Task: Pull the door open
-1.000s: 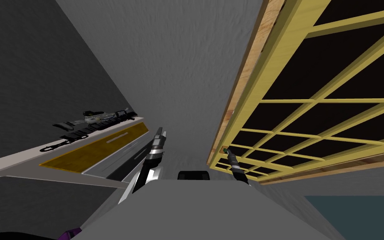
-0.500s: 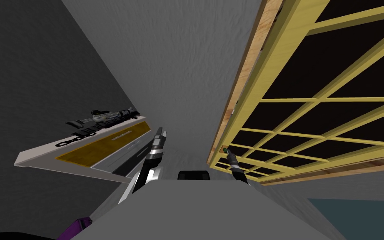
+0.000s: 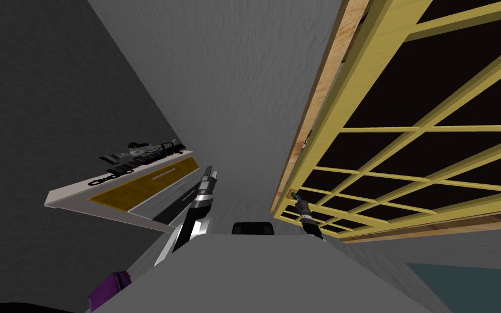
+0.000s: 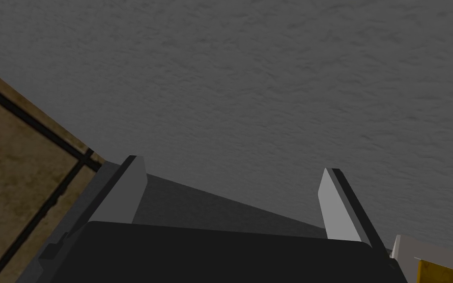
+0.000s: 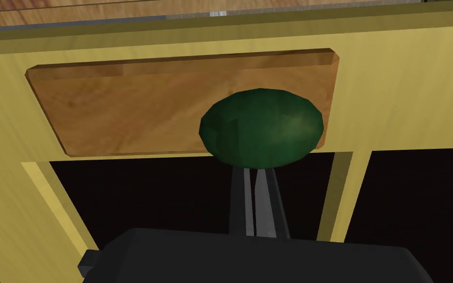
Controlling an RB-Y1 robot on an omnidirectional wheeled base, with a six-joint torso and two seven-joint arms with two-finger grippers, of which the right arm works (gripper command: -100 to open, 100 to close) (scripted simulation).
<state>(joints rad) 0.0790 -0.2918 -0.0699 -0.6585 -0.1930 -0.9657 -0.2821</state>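
The door [image 3: 407, 130] occupies the robot's right side: a pale yellow lattice of thin bars enclosing panes that render as pure black area, hung in a wood-grain jamb [image 3: 323, 87] that runs along its near edge. A textured grey wall [image 3: 233, 81] extends ahead between the door and the furniture on the left. That furniture is a low cabinet [image 3: 135, 190] with a white top edge, an ochre front panel and grey and dark bands beside it; several small dark items [image 3: 141, 155] lie along its top, too small to identify. A teal floor patch [image 3: 472, 288] lies low on the right, and a purple object [image 3: 111, 287] sits low on the left. On the door's lower corner stile, a recessed brown wood backplate [image 5: 161, 108] carries a round, dark green knob [image 5: 261, 128], which overlaps the plate's lower edge. The right gripper [image 5: 252, 177] is at this knob. Its two fingers are drawn together with only a sliver between them. Their tips pass behind the knob's rim and are hidden, so any grip on the knob cannot be confirmed. The left gripper [image 4: 230, 186] is held forward beside the cabinet, well apart from the door, with its fingers spread wide and nothing between them.
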